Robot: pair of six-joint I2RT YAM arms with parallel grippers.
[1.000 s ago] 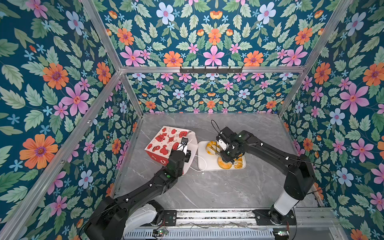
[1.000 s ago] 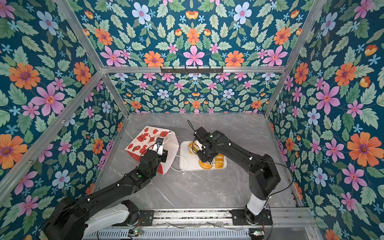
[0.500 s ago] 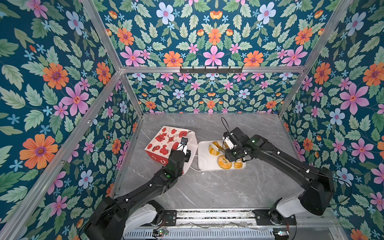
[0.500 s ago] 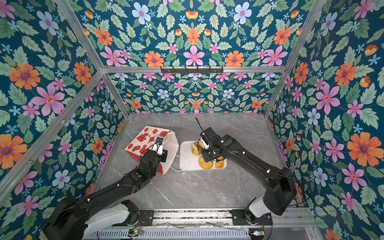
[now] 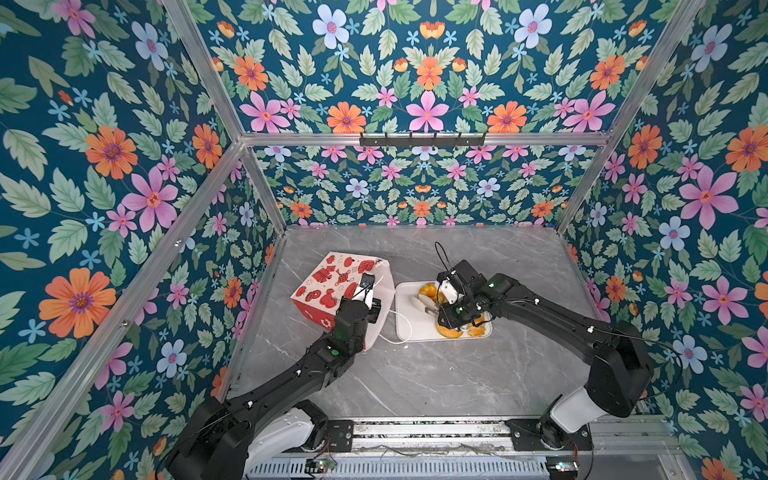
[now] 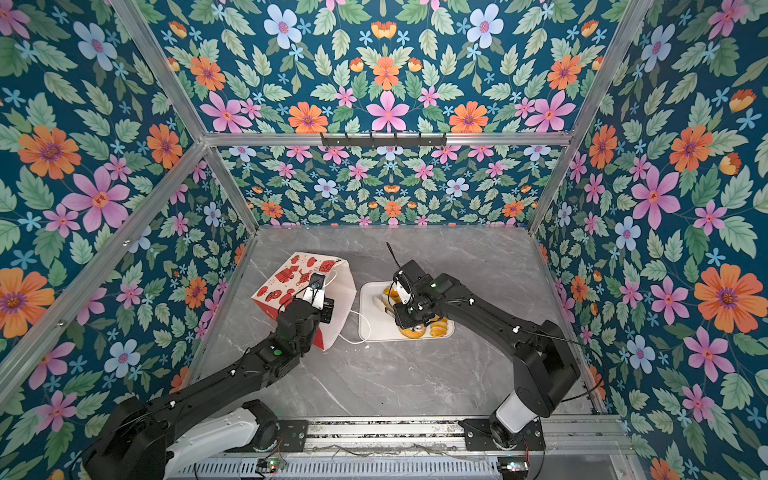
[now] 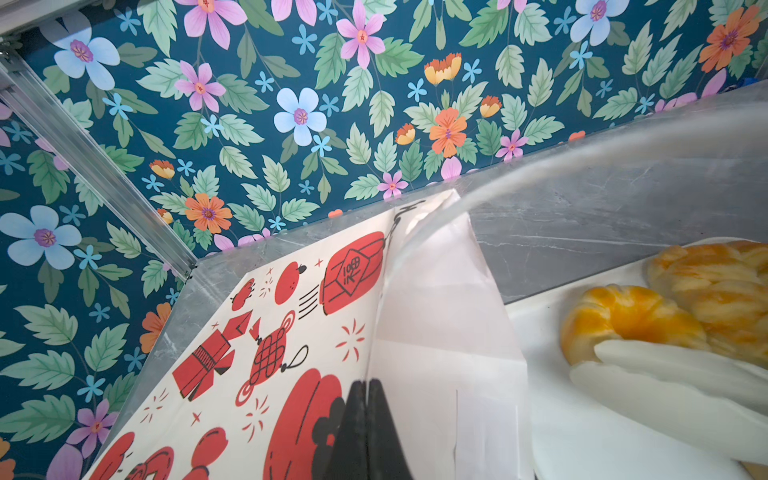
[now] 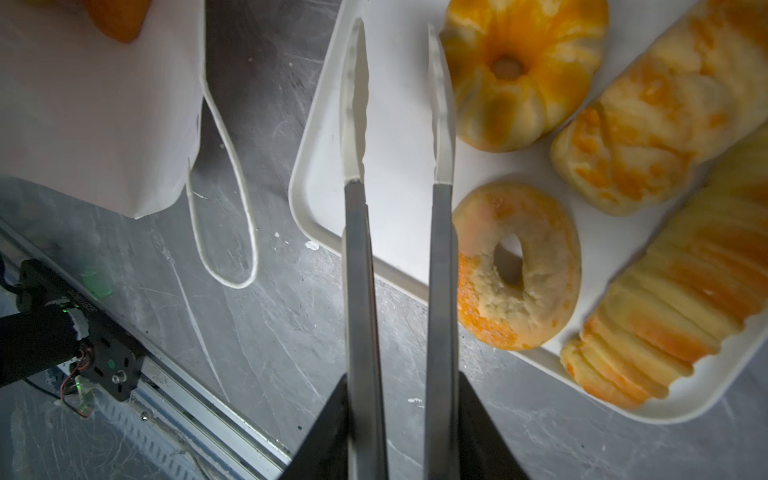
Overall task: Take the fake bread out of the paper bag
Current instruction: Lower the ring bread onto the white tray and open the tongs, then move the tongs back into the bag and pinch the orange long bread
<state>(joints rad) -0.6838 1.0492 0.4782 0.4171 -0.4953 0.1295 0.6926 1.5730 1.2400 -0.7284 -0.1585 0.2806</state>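
On paper bag: red lanterns, writing illegible.

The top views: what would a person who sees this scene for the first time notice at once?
Probably the red and cream paper bag, lying on its side at the table's left, its rim pinched by the shut left gripper. To its right, a white tray carries glossy orange toy breads such as a ring bagel and a bundt-shaped bun, with the right gripper holding tongs above the tray.

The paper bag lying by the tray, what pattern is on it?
Red festive drawings on cream paper bag, clearest in the left wrist view.
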